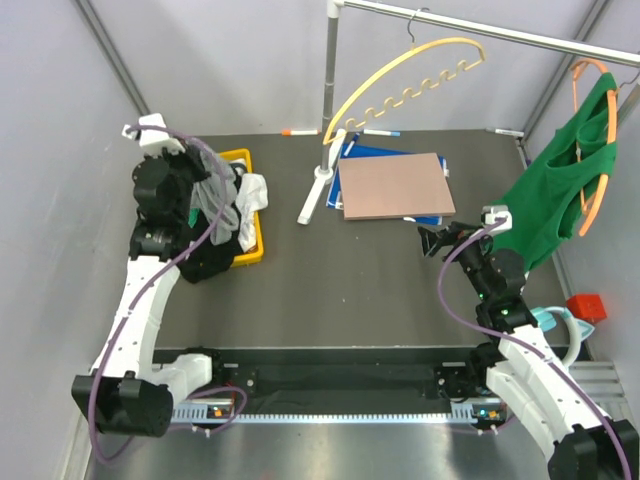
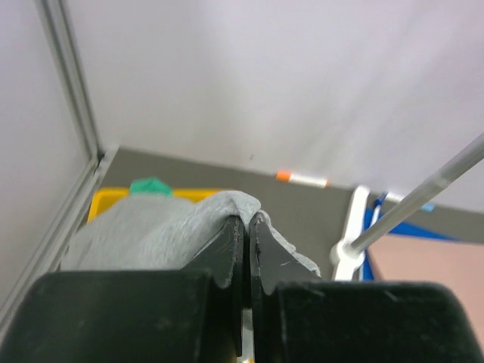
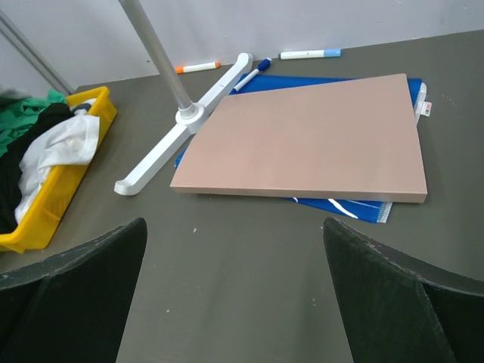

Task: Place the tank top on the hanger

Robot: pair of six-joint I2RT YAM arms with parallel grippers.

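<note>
- Left fingers [image 2: 243, 242] are fully shut, pinching a fold of the grey tank top [image 2: 151, 227]. The cloth bunches over both finger tips.
- Right fingers [image 1: 432, 243] are wide open and hold nothing.
- Landmark is the rack post [image 1: 328, 100]. The tank top [image 1: 213, 192] hangs from the left fingers well left of the post, above the yellow bin [image 1: 257, 250] and lifted off the desk [image 1: 350, 290].
- The hanger [image 1: 400, 80] hangs from the rail just right of the post. It is tilted: the low end is close beside the post and the long axis climbs away to the right, toward the hook.
- Key relation: the hanger lies right of and above the held cloth, with the post between them. The left arm has the cloth. My read is the right arm has the clearer reach to the hanger, since it is on the hanger's side of the post.
- Top view shows the hanger and both arms, but the grip itself is hidden by cloth.
- Left wrist view confirms the pinch and shows the post's foot to the right, but no hanger.
- Right wrist view shows the post foot, the brown board [image 3: 302, 136] and other clothes in the bin. It shows neither the hanger nor the grey top.
</note>
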